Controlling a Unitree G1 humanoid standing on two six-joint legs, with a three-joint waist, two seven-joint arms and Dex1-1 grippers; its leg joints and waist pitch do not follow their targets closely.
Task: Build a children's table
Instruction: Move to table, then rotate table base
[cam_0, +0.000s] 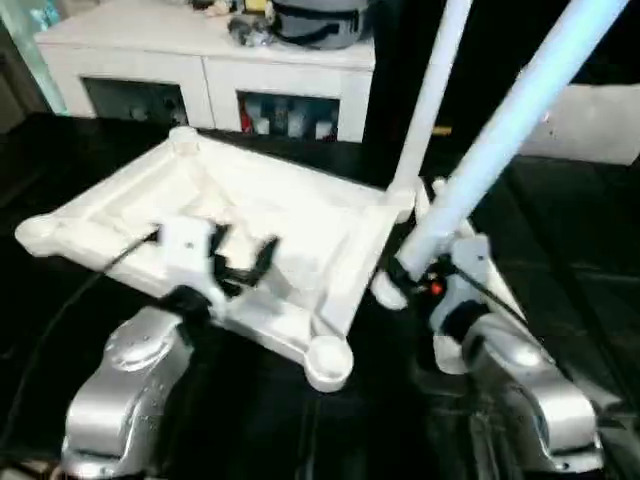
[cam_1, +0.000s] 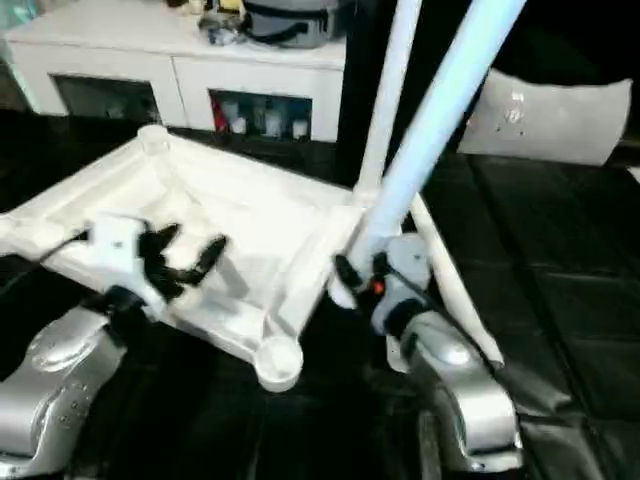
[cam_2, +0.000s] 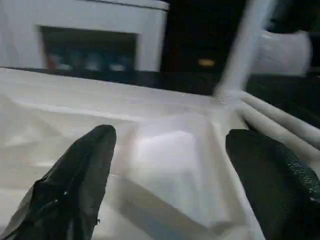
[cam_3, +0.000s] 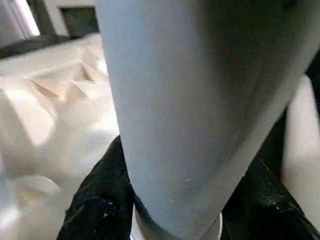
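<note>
Head camera: the white tabletop (cam_0: 240, 225) lies ribbed side up on the dark floor (cam_0: 560, 230), one leg (cam_0: 432, 95) standing in its far right corner socket. The right tool (cam_0: 405, 275) pinches a second leg (cam_0: 500, 140) near its lower end. Left wrist: the left tool (cam_2: 170, 175) hangs spread over the ribs. Right wrist: black fingers (cam_3: 97, 200) clamp the smooth leg (probably light, stiff and slippery; best gripped low).

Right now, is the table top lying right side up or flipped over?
Flipped over. The table top shows its ribbed underside and round corner sockets facing up, and one leg already stands upright in its far corner.
</note>
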